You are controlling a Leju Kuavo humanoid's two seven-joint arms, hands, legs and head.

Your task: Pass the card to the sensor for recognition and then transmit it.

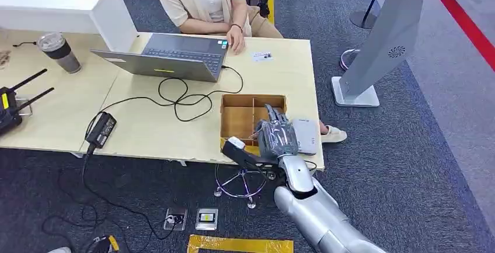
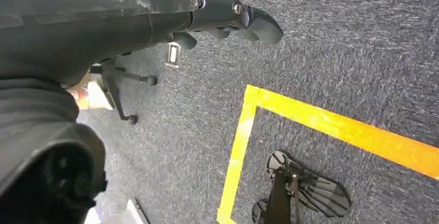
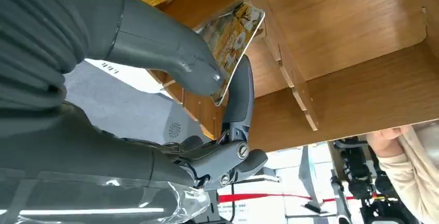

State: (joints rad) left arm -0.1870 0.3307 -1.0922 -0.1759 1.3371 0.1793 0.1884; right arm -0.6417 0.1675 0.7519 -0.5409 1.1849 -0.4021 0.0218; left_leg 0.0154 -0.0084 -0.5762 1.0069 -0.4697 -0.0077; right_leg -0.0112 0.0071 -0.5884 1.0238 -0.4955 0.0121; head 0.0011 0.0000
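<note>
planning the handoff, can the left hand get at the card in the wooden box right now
Probably not. The left hand hangs low over the carpet, away from the table, while the right hand already pinches the card inside the wooden box, occupying that space.

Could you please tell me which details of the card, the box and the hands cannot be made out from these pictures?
- Card, right wrist view: its print is partly covered by the right hand's thumb; the text is unreadable.
- Wooden box, head view: the right hand hides its near right compartment and the card.
- Small card by the laptop, head view: too small to read.
- Left hand, left wrist view: cut off by the edge.
</note>
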